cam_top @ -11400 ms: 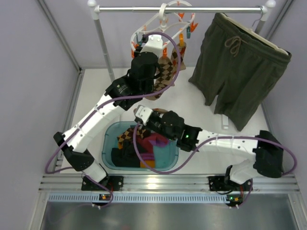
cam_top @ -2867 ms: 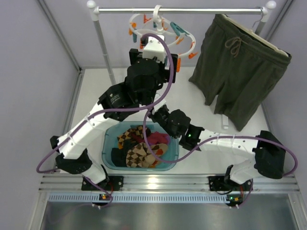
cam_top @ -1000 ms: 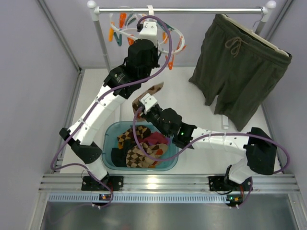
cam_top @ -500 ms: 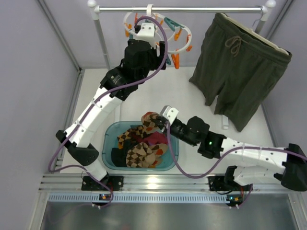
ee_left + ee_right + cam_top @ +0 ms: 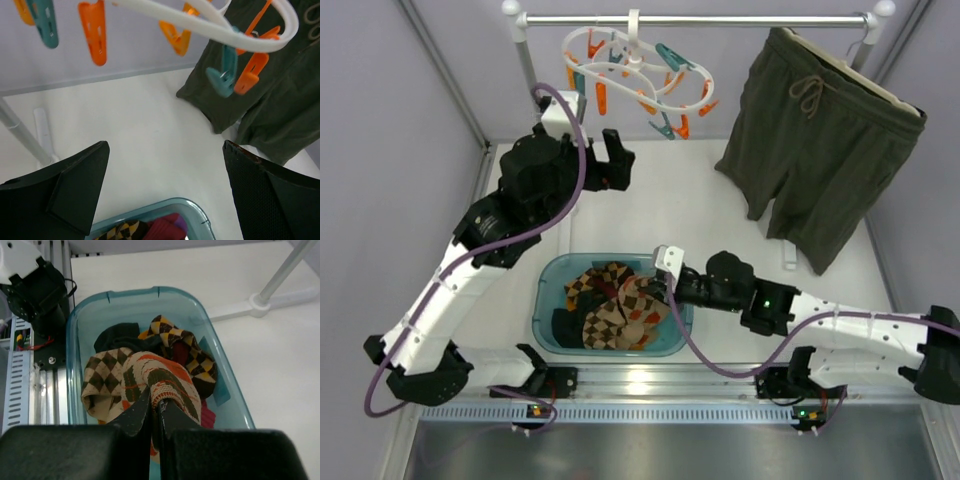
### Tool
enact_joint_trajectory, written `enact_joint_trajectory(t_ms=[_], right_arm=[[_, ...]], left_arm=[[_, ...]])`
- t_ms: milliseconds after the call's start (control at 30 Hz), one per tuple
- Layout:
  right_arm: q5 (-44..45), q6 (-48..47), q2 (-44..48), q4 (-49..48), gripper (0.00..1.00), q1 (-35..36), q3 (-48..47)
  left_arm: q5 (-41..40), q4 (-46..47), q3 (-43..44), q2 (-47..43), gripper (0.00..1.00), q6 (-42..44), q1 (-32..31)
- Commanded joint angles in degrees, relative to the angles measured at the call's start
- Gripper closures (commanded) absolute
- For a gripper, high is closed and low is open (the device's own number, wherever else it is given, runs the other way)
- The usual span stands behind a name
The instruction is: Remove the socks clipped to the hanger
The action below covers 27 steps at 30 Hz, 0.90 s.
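The left gripper (image 5: 603, 165) has drawn back, spread and empty, to 7 o'clock of the bare-pegged hanger (image 5: 634, 62), while the right gripper (image 5: 655, 288) pinches the last argyle sock (image 5: 638, 296) over the bin (image 5: 560, 262) holding the other socks (image 5: 592, 300), so only dropping it seems left.

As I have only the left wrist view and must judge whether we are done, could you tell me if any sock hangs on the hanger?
Observer: None. In the top view, no sock hangs from the hanger.
Operator: Thank you. What is the right gripper doing?
Observer: The right gripper is shut on a patterned sock draped over the pile in the teal bin.
Operator: Is the black sock in there?
Observer: Yes, the black sock lies in the bin beside the argyle socks.
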State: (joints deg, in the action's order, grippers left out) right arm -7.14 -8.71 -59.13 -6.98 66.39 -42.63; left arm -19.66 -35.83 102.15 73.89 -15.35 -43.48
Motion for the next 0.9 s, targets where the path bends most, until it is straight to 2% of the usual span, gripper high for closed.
enact_joint_trajectory(t_ms=[0,133,233,367,400,433,467,500,567,600,667,700,733,767,833,867], right_arm=[[-1.47,2.20,-4.22,1.97,1.00,1.02,-2.27],[-1.04,8.34,-14.13,-1.62,1.00,1.02,-1.49],[-1.56,14.23,-22.74,-1.99,0.92,0.93,-2.80],[-0.26,16.18,-26.21,0.21,0.84,1.02,-5.27],[0.88,16.27,-25.42,0.13,0.75,1.02,-5.36],[2.29,16.18,-23.42,0.74,0.58,1.02,-5.62],[3.17,15.66,-22.26,1.70,0.56,0.93,-6.06],[3.96,14.35,-21.03,3.54,0.49,0.85,-7.63],[5.02,13.46,-16.99,10.38,0.43,0.76,-9.65],[5.72,13.02,-15.50,12.41,0.33,0.76,-11.06],[6.52,12.32,-10.93,19.06,0.22,0.76,-12.03],[6.78,11.70,-9.26,21.11,0.10,0.67,-12.65],[8.35,11.44,-5.85,23.48,0.04,0.76,-12.65],[12.20,11.35,-3.82,27.34,0.01,0.67,-12.65],[20.01,12.74,3.27,29.39,0.01,0.67,-11.08],[31.72,14.15,5.85,29.74,0.01,0.58,-10.11]], left_arm=[[-4.32,0.94,-6.51,-5.41,0.01,-1.87,0.07],[-7.40,0.77,-15.56,-13.49,0.01,-3.45,0.07],[-9.42,0.77,-22.77,-20.26,0.01,-4.86,0.07],[-12.68,-0.37,-30.15,-27.55,0.01,-5.56,0.07],[-13.21,-1.68,-31.91,-28.18,0.01,-5.56,0.07],[-14.34,-2.56,-32.79,-28.62,0.01,-5.74,0.07],[-15.05,-3.36,-33.50,-29.15,0.01,-6.26,0.07],[-15.40,-4.50,-34.29,-29.93,0.01,-6.61,0.15],[-15.32,-5.03,-36.92,-31.08,0.01,-6.79,0.15],[-15.41,-5.56,-37.54,-32.39,0.02,-6.79,0.07],[-16.72,-7.84,-39.04,-33.89,0.01,-6.88,0.15],[-16.99,-8.37,-39.48,-34.85,0.01,-6.71,0.15],[-16.90,-8.64,-40.09,-36.87,0.02,-6.01,0.15],[-17.08,-8.90,-41.23,-37.84,0.01,-4.61,0.15],[-19.44,-8.73,-42.99,-41.08,0.01,-3.81,0.15],[-21.28,-8.47,-45.17,-42.06,0.01,-4.50,0.15]])
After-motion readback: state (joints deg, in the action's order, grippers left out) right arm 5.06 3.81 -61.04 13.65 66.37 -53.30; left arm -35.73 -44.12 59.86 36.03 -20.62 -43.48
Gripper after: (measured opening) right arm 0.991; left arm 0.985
